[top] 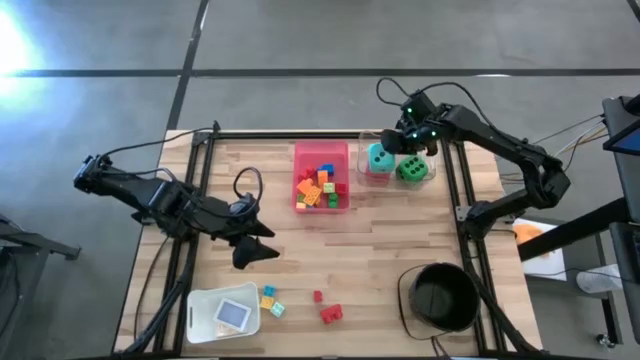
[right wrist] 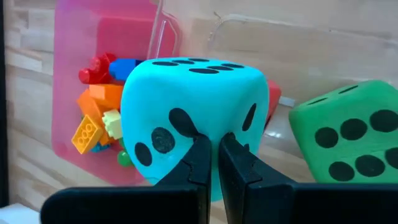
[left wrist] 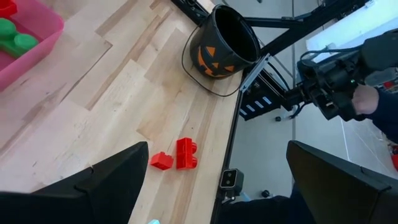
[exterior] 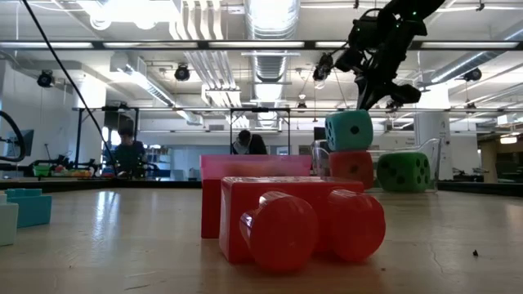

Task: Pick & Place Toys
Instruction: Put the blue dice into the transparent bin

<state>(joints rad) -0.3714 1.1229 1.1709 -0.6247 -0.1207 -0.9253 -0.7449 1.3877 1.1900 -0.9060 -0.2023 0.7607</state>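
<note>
Table: red die mostly hidden.

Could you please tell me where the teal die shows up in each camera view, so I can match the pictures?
High view: teal die at the table's far edge, right of the pink tray.
Low view: stacked on the red die, right of centre.
Left wrist view: not in it.
Right wrist view: fills the centre.
Shared landmark: the green die beside it.

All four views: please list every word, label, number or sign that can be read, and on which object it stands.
No readable words or numbers in any view.
Black bucket: orange jack-o'-lantern face, a picture, no text.
Teal die, green die: black dots only.
Card in the clear tray: too small to read.
</note>
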